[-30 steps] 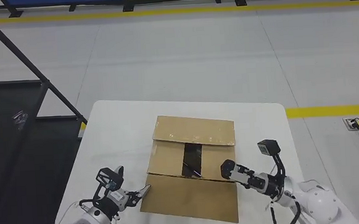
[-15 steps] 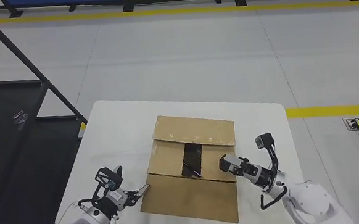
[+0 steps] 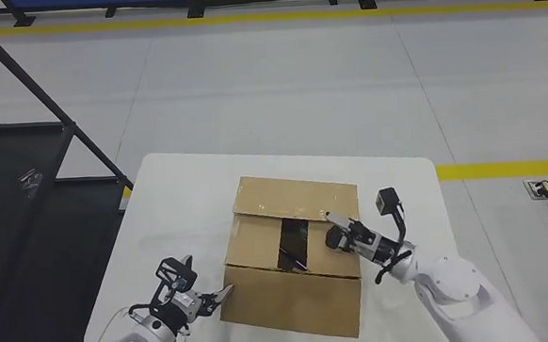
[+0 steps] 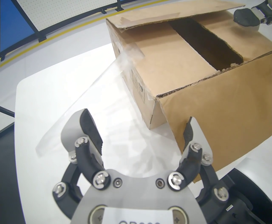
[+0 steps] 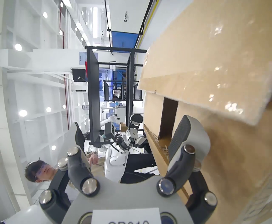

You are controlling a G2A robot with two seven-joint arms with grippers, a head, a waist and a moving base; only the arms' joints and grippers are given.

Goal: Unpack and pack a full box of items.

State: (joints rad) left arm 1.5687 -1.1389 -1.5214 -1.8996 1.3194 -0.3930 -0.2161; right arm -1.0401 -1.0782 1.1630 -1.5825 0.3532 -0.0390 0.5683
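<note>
One cardboard box (image 3: 294,264) stands upright at the middle of the white surface (image 3: 177,200), with its top facing up. The dark gap between its two inner flaps runs from the robot's side to the far side. The far outer flap is raised, and the near outer flap hangs out toward the robot. The left gripper (image 4: 138,125) sits low over the surface at the box's near left corner, aimed at the box. Its fingers are spread wide and hold nothing; one fingertip lies just beside the near flap, contact not discernible. The right gripper (image 5: 131,135) reaches in from the near right over the right inner flap, fingers open and empty, one finger close against the cardboard
</note>
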